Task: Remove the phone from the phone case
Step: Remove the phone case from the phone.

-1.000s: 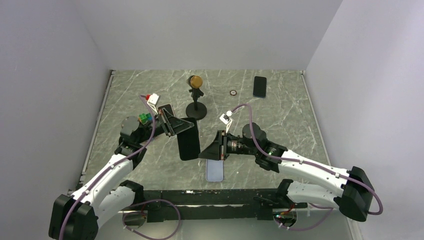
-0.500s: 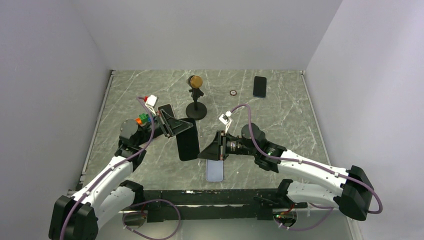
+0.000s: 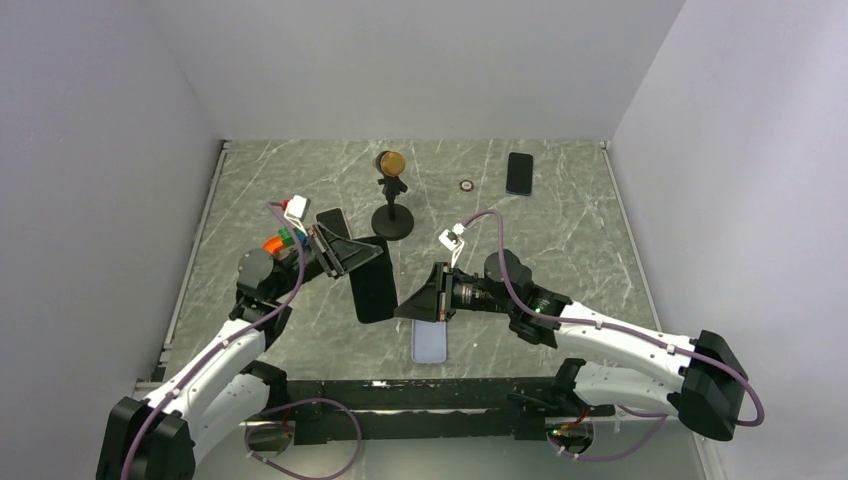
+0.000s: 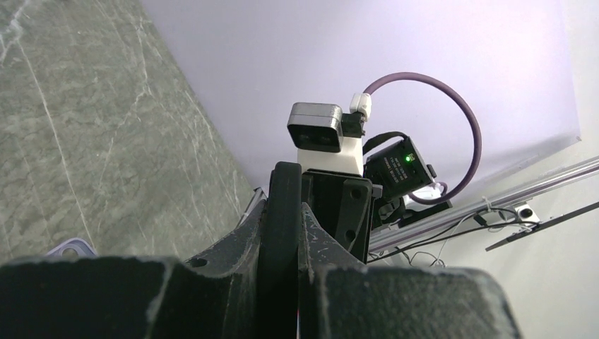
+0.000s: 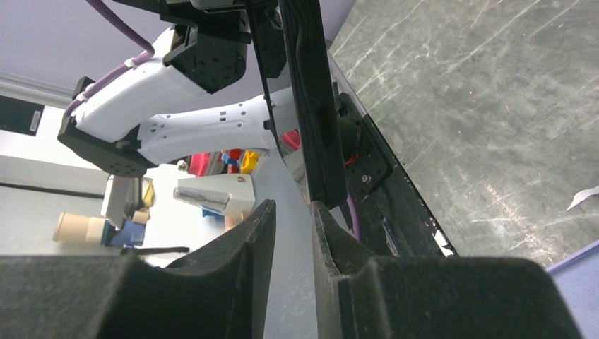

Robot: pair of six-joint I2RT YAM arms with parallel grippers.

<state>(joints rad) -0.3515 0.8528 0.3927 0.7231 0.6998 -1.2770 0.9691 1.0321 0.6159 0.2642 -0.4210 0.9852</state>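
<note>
In the top view my left gripper is shut on the upper end of the black phone, which hangs edge-down over the table. The left wrist view has the phone edge-on, pinched between the jaws of that gripper. The pale lavender phone case lies flat and by itself on the table near the front edge. My right gripper hovers well above the case, beside the phone's lower end. In its own view this gripper has a narrow gap with nothing in it, and the phone stands beyond its tips.
A black stand with a gold ball is behind the phone at mid-table. A second black phone and a small ring lie at the back right. A corner of the case shows under the right gripper.
The left wrist has drifted slightly left and towards the front, tilting the held phone a little. The right arm has stayed still. Both grips look unchanged.
</note>
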